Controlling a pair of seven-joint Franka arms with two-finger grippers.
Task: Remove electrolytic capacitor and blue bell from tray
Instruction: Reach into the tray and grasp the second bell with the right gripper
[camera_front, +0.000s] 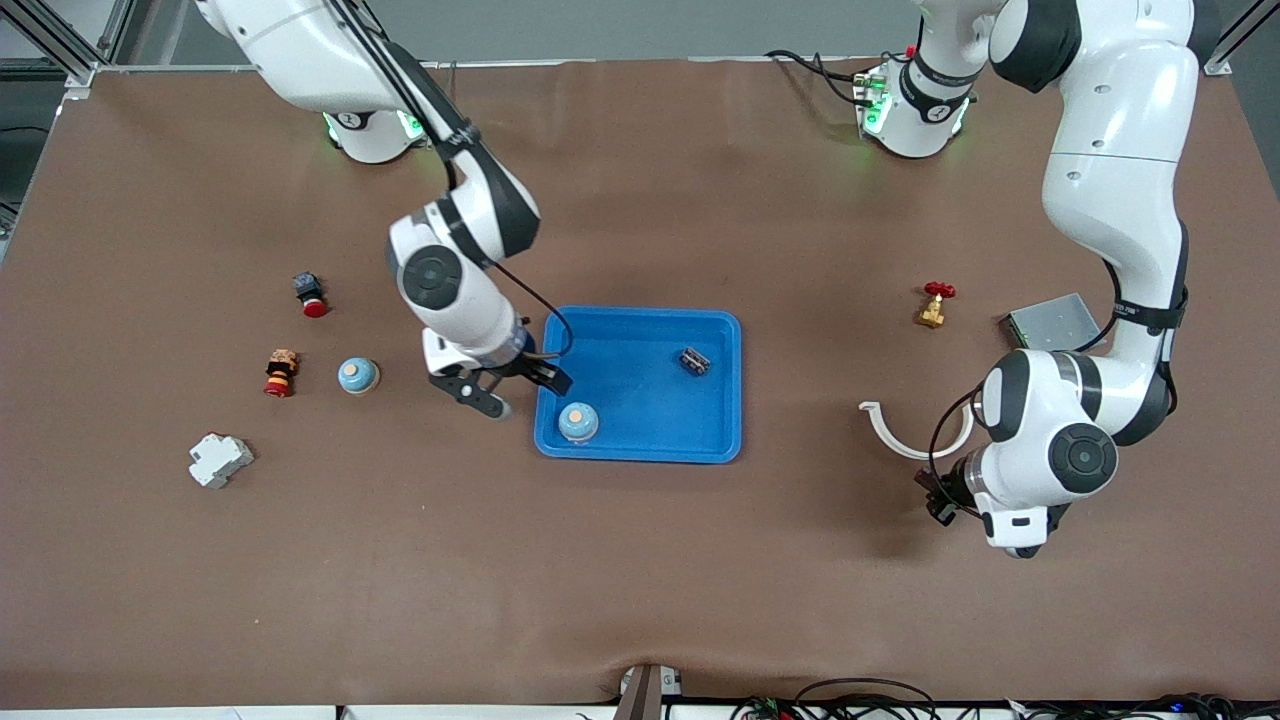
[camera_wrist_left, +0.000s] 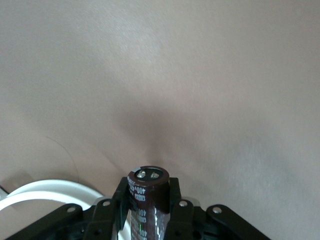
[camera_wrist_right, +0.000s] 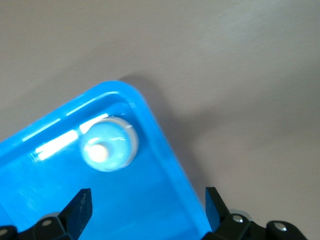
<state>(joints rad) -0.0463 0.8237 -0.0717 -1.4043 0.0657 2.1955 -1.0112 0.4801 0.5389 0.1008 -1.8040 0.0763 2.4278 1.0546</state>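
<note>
A dark brown capacitor (camera_wrist_left: 148, 197) with two metal terminals on its end stands between the fingers of my left gripper (camera_wrist_left: 148, 192), which is shut on it. That left gripper (camera_front: 936, 497) hangs low over bare table toward the left arm's end, beside a white curved piece (camera_front: 905, 437). A light blue bell (camera_front: 578, 422) sits in the blue tray (camera_front: 650, 400), in the corner nearest the front camera on the right arm's side. My right gripper (camera_front: 515, 390) is open over that tray edge, empty, with the bell (camera_wrist_right: 109, 144) a little way off from its fingertips (camera_wrist_right: 80, 205).
A second light blue bell (camera_front: 357, 375) stands on the table toward the right arm's end, near a red and yellow part (camera_front: 281, 372), a red button (camera_front: 312, 295) and a white breaker (camera_front: 219, 459). A small dark part (camera_front: 695, 360) lies in the tray. A red-handled valve (camera_front: 934, 305) and a grey box (camera_front: 1050, 322) lie toward the left arm's end.
</note>
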